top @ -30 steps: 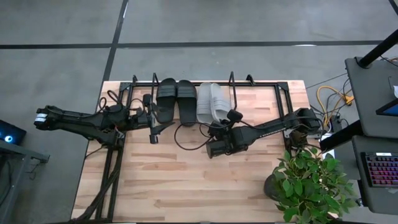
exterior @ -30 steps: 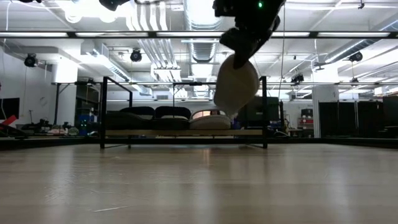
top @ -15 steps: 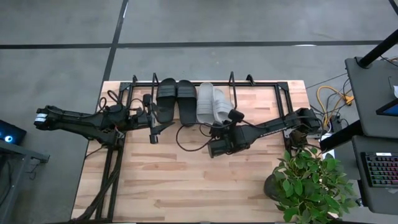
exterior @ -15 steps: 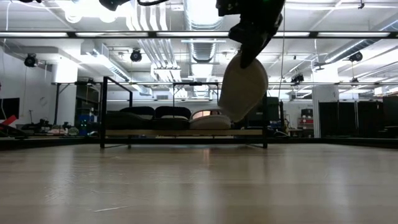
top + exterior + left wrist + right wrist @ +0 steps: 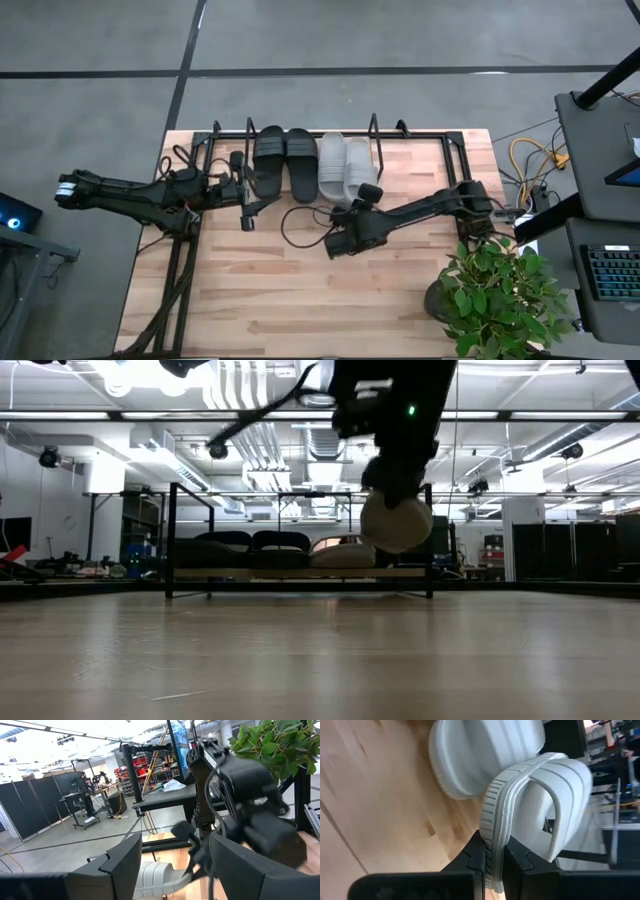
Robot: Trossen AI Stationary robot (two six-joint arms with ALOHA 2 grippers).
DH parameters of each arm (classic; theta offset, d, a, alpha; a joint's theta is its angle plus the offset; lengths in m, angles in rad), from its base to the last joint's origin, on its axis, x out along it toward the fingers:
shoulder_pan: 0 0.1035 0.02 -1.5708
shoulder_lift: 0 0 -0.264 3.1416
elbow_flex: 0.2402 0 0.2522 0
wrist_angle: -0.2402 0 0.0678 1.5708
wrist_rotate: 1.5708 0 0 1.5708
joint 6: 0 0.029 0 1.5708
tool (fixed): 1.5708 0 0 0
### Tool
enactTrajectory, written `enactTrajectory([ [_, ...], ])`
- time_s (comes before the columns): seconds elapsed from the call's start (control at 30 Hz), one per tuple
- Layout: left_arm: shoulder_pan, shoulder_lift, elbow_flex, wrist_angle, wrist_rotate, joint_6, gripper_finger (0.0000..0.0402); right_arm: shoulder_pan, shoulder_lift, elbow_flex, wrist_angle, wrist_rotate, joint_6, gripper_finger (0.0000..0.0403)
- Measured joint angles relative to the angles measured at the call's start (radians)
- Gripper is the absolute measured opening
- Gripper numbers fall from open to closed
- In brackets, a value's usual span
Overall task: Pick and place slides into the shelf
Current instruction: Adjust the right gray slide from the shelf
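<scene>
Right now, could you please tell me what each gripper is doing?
Left gripper: open, empty.
Right gripper: shut on a grey slide, beside the shelf.

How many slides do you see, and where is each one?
4: two black slides side by side on the shelf, one grey slide beside them, and the second grey slide held in the right hand.

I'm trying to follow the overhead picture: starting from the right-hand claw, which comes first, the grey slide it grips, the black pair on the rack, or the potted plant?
From the right gripper, in the high view:
1. Grey slide, pinched by its edge, reaching onto the shelf beside its twin.
2. Black slides, on the shelf towards the left arm.
3. Potted plant, at the table's near right corner.
</scene>
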Motion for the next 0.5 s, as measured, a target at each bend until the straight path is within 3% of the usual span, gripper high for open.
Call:
enactTrajectory([
  [0.23,0.000,0.000,0.000,-0.016,0.000,0.000,0.0217,0.000,0.081,0.038,-0.042,0.046,0.005,0.0020],
  [0.5,0.000,0.000,0.000,-0.015,0.000,0.000,0.0217,0.000,0.014,0.048,-0.094,0.055,0.004,0.0020],
])
